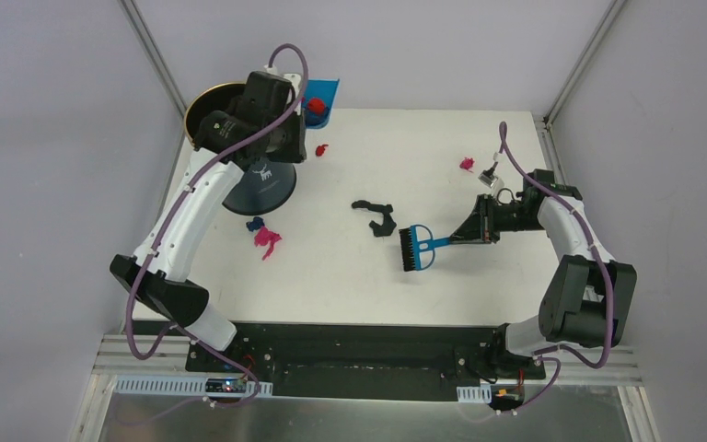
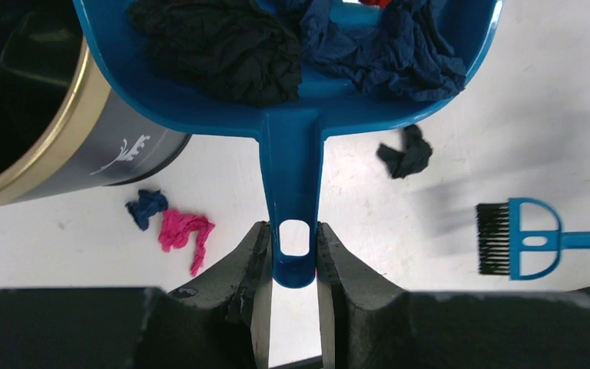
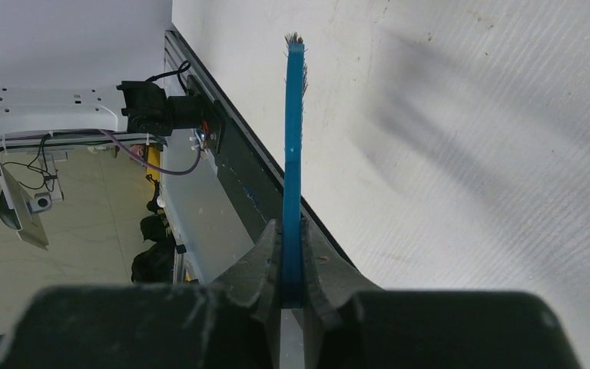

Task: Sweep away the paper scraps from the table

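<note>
My left gripper (image 2: 293,257) is shut on the handle of the blue dustpan (image 2: 292,108), held up beside the bin (image 2: 84,146) at the back left. Black (image 2: 223,46) and dark blue (image 2: 399,50) paper scraps lie in the pan. On the white table (image 1: 515,285) lie loose scraps: red (image 1: 322,148), magenta (image 1: 467,164), black (image 1: 375,216), and a blue one (image 1: 255,224) touching a pink one (image 1: 267,239). My right gripper (image 3: 292,261) is shut on the handle of the blue brush (image 1: 416,249), bristles pointing left, right of the black scrap.
The dark navy gold-rimmed bin (image 1: 260,189) stands at the table's back left, under my left arm. A black rail (image 1: 350,336) runs along the front edge. Grey walls close the back and sides.
</note>
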Tool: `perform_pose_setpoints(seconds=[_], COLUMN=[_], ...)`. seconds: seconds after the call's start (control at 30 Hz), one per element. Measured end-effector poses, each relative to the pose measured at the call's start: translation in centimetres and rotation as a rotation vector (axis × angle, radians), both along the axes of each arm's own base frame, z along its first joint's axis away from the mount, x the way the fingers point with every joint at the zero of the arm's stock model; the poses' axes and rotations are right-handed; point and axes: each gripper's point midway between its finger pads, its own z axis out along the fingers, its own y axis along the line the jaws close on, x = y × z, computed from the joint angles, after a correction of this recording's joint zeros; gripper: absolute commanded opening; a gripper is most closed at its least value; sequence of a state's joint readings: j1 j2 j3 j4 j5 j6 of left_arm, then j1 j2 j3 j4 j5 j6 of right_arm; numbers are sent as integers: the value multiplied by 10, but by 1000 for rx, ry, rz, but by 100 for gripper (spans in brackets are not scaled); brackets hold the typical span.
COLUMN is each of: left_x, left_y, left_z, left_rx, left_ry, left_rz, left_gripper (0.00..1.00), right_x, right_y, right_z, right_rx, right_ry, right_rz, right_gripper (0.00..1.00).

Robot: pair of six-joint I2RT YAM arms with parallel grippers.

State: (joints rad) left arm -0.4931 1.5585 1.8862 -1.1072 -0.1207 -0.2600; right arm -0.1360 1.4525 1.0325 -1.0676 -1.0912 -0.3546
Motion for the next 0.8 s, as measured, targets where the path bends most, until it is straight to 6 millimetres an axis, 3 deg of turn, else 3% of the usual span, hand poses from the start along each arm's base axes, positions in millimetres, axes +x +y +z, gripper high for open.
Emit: perform_pose_setpoints(seconds=[0.43, 0.6, 0.8], left_x=[56, 74, 88], left_y=[35, 39, 60], left_z=[40, 56, 35], left_rx=[-365, -526, -802], left_ry=[-70, -109, -68], left_rz=[167, 217, 352], left_gripper=[0, 0, 0], right_x=[-2, -3, -4], right_y=[1, 1, 1], right_z=[0, -1, -1], right_rx=[13, 17, 17], right_ry=[0, 8, 7], right_rz=[15, 18, 21], right_gripper=[0, 0, 0])
